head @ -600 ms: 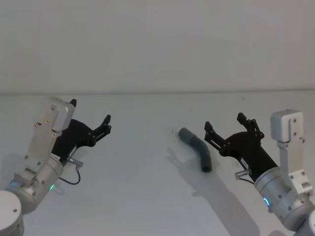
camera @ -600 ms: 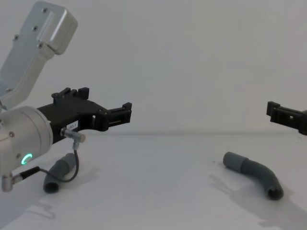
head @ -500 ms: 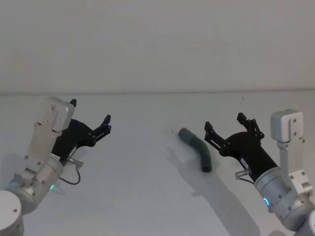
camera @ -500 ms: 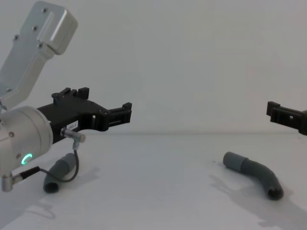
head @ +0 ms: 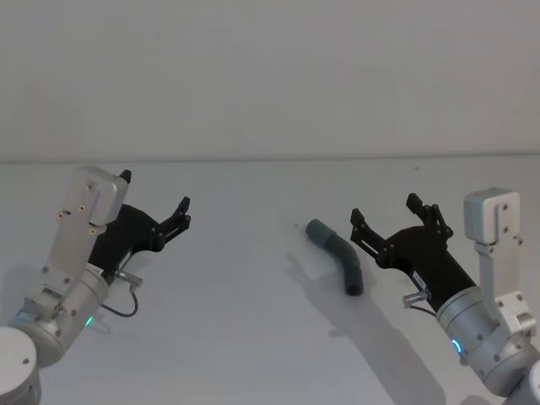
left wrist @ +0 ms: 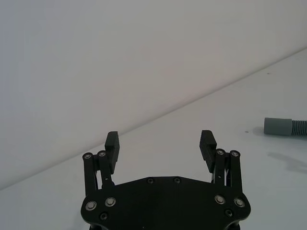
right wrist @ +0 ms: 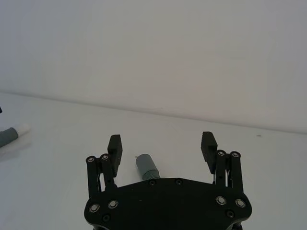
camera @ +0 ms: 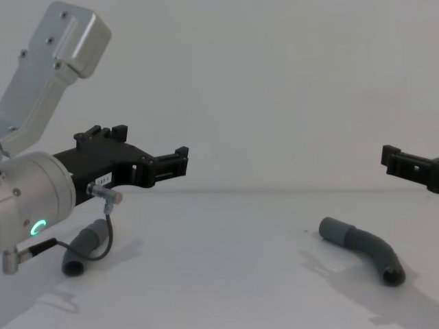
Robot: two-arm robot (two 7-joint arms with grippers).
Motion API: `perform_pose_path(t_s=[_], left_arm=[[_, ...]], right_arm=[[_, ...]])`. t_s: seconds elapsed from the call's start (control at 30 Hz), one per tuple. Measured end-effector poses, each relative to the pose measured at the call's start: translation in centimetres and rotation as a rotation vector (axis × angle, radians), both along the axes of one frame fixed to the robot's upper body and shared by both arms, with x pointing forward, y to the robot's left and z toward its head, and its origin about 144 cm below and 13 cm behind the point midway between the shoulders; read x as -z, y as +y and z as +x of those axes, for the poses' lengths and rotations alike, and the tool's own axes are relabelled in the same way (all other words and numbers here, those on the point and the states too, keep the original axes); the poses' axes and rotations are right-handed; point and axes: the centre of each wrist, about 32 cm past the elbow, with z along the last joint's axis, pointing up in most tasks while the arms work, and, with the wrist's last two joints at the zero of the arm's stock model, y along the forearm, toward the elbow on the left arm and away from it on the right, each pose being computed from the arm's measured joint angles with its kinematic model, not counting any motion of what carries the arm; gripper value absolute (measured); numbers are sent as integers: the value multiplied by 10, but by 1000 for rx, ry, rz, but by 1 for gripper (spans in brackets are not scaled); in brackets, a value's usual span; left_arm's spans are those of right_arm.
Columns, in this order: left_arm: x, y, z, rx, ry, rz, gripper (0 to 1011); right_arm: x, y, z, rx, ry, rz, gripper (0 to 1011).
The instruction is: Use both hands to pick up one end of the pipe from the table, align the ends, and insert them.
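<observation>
White table [head: 245,329] carries two pipe pieces, one half-hidden below the spread-fingered left gripper [head: 155,190] (right gripper [head: 385,207] likewise spread).

This looked like a robotics lab's test bench: a plain matte white table [head: 253,337] lay under the left gripper [head: 155,191] and the right gripper [head: 385,207] and ran on past their fingertips to a plain pale grey wall [head: 270,76]. Behind the left gripper a silver left arm [head: 80,224] with exposed screws carried a green status light [head: 88,321] and a loop of thin black cable [head: 135,302]. Behind the right gripper a blue status light [head: 456,347] glowed on the silver right arm [head: 494,224].
</observation>
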Motion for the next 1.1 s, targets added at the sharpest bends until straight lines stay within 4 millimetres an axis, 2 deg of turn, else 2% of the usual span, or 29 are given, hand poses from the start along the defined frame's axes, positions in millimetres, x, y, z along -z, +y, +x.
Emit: perform_pose_path(t_s=[1.1], left_arm=[[0, 0, 0, 0, 0, 0, 1002]], right_arm=[[0, 0, 0, 0, 0, 0, 1002]])
